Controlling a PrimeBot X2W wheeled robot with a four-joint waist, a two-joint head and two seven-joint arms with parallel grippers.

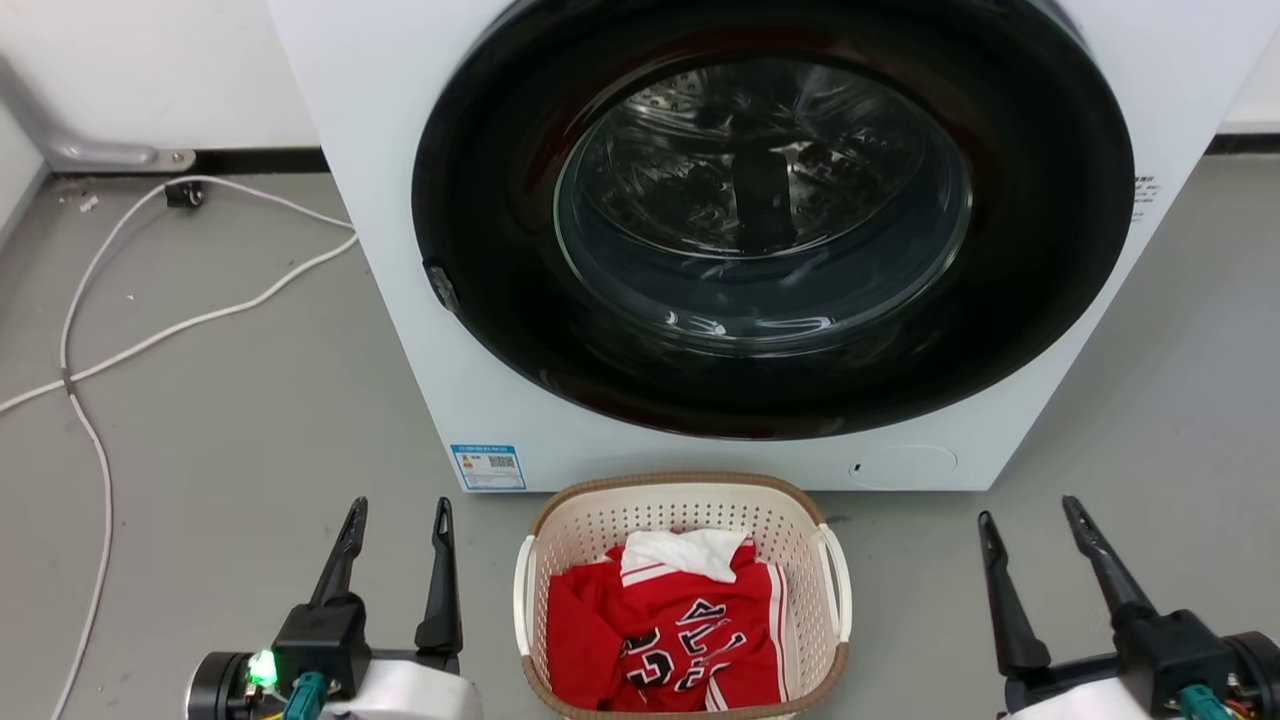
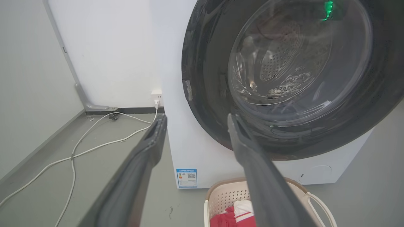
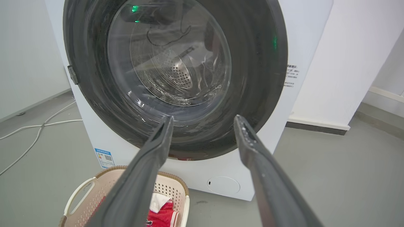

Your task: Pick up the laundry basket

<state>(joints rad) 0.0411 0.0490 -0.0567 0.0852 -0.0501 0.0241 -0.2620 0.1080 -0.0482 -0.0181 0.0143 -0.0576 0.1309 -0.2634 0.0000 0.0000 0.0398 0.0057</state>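
Heads up, the left gripper [image 1: 400, 505] and right gripper [image 1: 1028, 508] sit spread and empty at 9 and 3 o'clock of the basket [image 1: 640, 520], so lifting one handle [image 1: 838, 580] first could tip it.

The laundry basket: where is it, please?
Head view, bottom centre: the laundry basket sits on the floor before the washer, between the left gripper and right gripper.
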